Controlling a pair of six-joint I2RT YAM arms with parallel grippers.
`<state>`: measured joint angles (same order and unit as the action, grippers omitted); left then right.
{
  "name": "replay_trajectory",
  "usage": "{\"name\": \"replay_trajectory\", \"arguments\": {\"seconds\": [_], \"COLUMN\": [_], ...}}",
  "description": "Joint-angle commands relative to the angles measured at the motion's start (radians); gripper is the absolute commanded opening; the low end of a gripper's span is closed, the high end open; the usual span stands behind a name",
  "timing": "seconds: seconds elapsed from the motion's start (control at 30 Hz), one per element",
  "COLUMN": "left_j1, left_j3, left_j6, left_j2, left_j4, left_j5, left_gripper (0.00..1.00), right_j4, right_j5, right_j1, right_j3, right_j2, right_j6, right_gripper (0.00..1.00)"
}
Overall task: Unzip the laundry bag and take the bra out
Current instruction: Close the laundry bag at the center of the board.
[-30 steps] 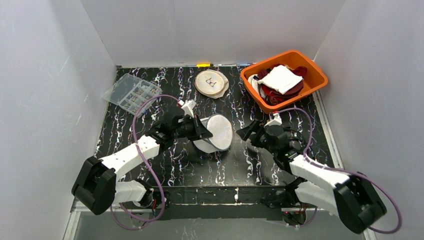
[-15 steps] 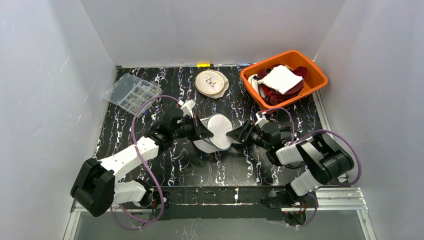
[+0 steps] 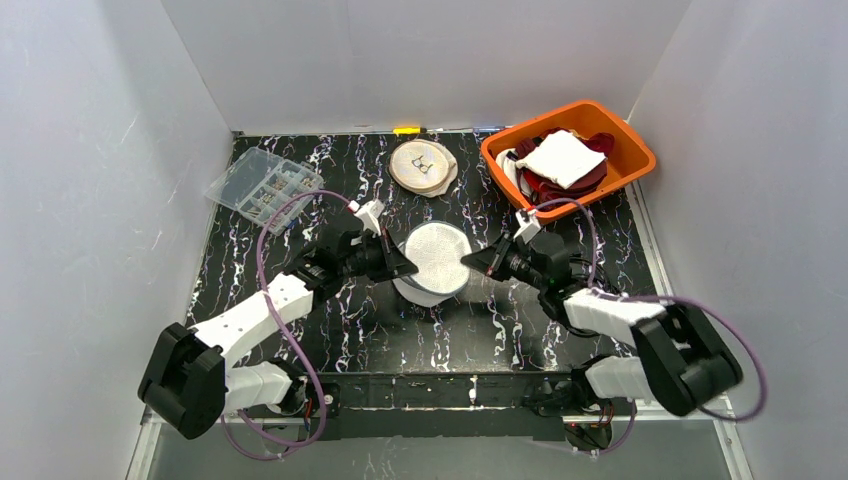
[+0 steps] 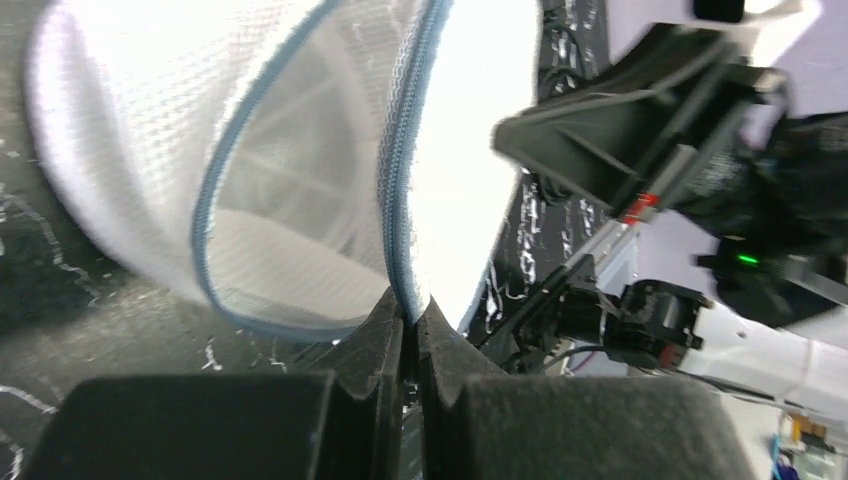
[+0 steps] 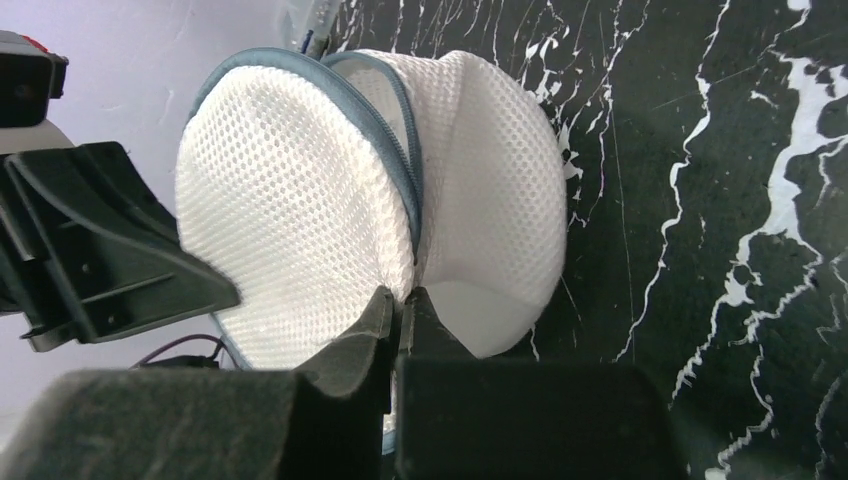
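Note:
A round white mesh laundry bag [image 3: 435, 262] with blue zipper trim stands mid-table between both arms. My left gripper [image 3: 408, 265] is shut on its blue zipper edge [image 4: 400, 170] from the left; in the left wrist view the fingers [image 4: 385, 330] pinch that edge, and the bag [image 4: 120, 120] gapes partly open beside it. My right gripper [image 3: 470, 263] is shut on the bag's right rim. In the right wrist view the jaws [image 5: 400, 298] clamp mesh where the lid meets the body [image 5: 300, 190]. The bra is hidden; only mesh shows inside.
An orange bin [image 3: 640, 150] holding red and white clothes sits at the back right. A clear compartment box [image 3: 263, 186] lies at the back left. A beige round item [image 3: 423, 166] rests at the back centre. White walls enclose the table.
The right arm swung left to the bag and its gripper closed on the bag's right rim. The bag tipped so its flat face points more upward. The left gripper stayed shut.

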<state>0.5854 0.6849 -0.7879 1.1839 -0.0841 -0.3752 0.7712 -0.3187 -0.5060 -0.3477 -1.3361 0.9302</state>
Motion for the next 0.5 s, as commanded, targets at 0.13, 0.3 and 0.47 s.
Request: {"name": "replay_trajectory", "arguments": {"seconds": [0.13,0.3,0.47], "left_j1": [-0.001,0.000,0.001], "left_j3": [0.075,0.085,0.104], "left_j6": [0.113,0.104,0.099], "left_j2": [-0.012,0.094,0.235], "left_j4": [0.227,0.184,0.125], "left_j5": [0.231,0.263,0.297], "left_gripper": [0.00,0.00,0.00], "right_j4": [-0.810,-0.857,-0.788], "right_j5": [0.163,0.215,0.262], "right_j1": [-0.006,-0.045,-0.075], "right_j3": [-0.185,-0.194,-0.176], "right_j2": [0.221,0.180,0.118], "right_j6": [-0.241,-0.229,-0.205], "right_gripper": [0.01,0.01,0.01]}}
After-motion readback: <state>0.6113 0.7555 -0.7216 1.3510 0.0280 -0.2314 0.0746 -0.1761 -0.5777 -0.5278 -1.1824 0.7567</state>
